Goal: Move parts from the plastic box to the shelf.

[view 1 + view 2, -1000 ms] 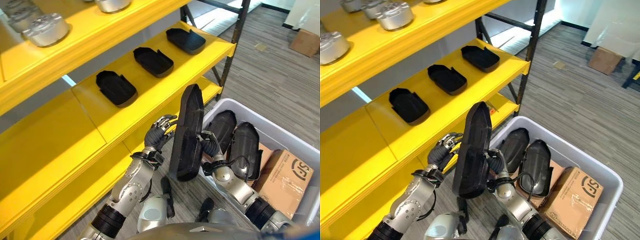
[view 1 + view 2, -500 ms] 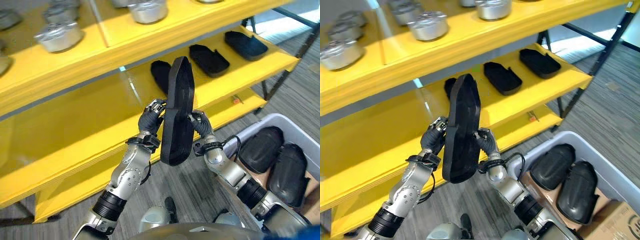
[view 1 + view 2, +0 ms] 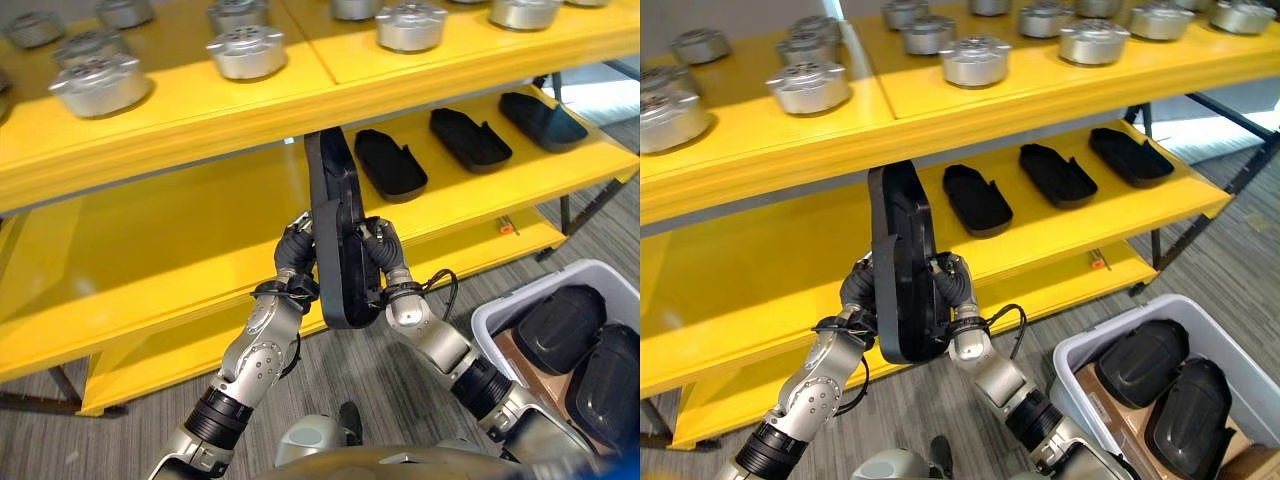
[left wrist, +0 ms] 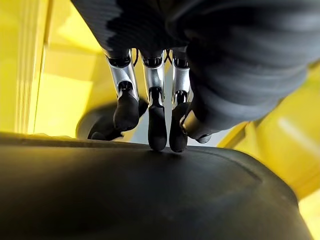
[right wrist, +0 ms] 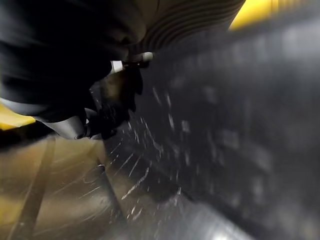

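Both hands hold 1 long black part (image 3: 338, 240) upright on its narrow edge, squeezed between them in front of the yellow shelf (image 3: 150, 260). The left hand (image 3: 297, 252) presses against one broad face of the part; in the left wrist view its fingers (image 4: 150, 120) reach out fairly straight, with the dark tips resting on the black surface. The right hand (image 3: 380, 262) is on the opposite face, with fingers bent onto the part, though the right wrist view is too dark and smeared for me to tell how far they wrap. The part's upper end stands level with the front lip of the top tier, and its lower end hangs in front of the lowest tier.

On the middle tier, to the right of the held part, 3 black parts (image 3: 977, 199) of the same shape lie flat in a row, open side up, each apart from the next. The stretch of that tier to the left of the held part is bare yellow board. The top tier carries rows of round silver metal parts (image 3: 246, 51) along its whole length.

Down on the floor at the right sits the plastic box (image 3: 1077, 357), pale grey. Inside it 2 more black parts (image 3: 1142, 361) lean side by side, rounded backs up, and a brown cardboard carton (image 3: 1110, 418) lies in the box beneath and beside them.
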{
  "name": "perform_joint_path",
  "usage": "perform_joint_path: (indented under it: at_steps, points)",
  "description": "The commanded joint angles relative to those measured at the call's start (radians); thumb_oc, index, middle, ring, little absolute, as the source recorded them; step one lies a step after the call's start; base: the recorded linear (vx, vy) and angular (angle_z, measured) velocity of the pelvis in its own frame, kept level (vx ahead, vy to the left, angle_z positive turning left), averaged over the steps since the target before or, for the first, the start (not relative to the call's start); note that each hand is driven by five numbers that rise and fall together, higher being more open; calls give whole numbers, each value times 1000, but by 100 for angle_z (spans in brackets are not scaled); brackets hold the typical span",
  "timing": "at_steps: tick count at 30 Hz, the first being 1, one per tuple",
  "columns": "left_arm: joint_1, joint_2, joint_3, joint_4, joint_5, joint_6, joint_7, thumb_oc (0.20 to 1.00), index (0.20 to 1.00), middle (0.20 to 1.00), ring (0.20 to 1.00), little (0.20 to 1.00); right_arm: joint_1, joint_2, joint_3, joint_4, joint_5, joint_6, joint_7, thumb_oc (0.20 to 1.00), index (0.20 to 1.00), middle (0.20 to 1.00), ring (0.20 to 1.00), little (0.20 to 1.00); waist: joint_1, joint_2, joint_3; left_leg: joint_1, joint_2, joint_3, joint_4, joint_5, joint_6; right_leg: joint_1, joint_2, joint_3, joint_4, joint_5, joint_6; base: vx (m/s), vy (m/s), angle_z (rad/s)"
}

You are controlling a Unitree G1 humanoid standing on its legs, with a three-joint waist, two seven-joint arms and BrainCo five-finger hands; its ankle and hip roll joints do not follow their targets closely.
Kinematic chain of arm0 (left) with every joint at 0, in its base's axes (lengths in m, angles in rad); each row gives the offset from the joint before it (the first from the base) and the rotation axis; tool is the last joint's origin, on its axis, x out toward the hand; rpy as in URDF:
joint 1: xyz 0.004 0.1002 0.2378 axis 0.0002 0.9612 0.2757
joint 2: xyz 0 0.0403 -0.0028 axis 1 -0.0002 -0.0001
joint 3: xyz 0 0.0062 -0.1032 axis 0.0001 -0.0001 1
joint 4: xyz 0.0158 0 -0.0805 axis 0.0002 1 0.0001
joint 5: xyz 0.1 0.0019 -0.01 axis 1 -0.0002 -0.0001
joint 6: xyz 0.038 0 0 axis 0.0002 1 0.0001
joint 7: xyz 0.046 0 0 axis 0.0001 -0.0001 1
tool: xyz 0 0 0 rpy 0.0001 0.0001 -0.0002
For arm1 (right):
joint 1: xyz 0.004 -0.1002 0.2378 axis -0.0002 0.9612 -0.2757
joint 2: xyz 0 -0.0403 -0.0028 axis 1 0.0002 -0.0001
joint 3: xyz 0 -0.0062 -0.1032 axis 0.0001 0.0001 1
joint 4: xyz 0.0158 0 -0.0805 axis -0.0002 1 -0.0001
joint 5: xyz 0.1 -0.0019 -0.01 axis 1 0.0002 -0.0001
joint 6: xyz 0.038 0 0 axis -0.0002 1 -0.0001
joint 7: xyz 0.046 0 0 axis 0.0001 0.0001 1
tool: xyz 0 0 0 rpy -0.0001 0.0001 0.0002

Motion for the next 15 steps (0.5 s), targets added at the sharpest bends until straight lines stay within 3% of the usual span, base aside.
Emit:
perform_joint_path:
  at_steps: [1,5,7,13,15]
  points:
    - [-9,-15,-22,-72,23,-23,-42,200,200,200,200,200,-57,53,-19,12,36,-11,-49,200,200,200,200,200,16,-18,0,91,17,67,-70,-20,-68,21,138,-6,-118,0,-18,98,74,1]
    - [8,-18,-20,-70,15,6,-55,200,200,200,200,200,-53,49,-37,57,23,-3,-53,200,200,200,200,200,4,-37,6,90,-7,44,-57,-28,-75,39,202,51,-203,31,-30,111,27,25]
    - [26,-26,-32,-55,22,36,-74,200,200,200,200,200,-49,31,-69,120,23,-10,-37,200,200,200,200,200,-16,-51,9,88,-30,18,-40,-44,-77,44,241,119,-278,70,-29,182,46,37]
    - [34,-43,-73,-7,32,42,-88,200,200,200,200,200,5,-12,-97,151,48,0,-20,200,200,200,200,200,-61,-51,22,65,-41,-6,-31,-49,-62,-29,219,223,-317,147,-2,90,-3,31]
    - [28,-27,-80,-7,23,41,-82,200,200,200,200,200,3,-7,-110,174,66,-20,-41,200,200,200,200,200,-66,-47,51,70,-36,-7,-19,-83,-59,-90,195,223,-287,169,34,78,-62,37]
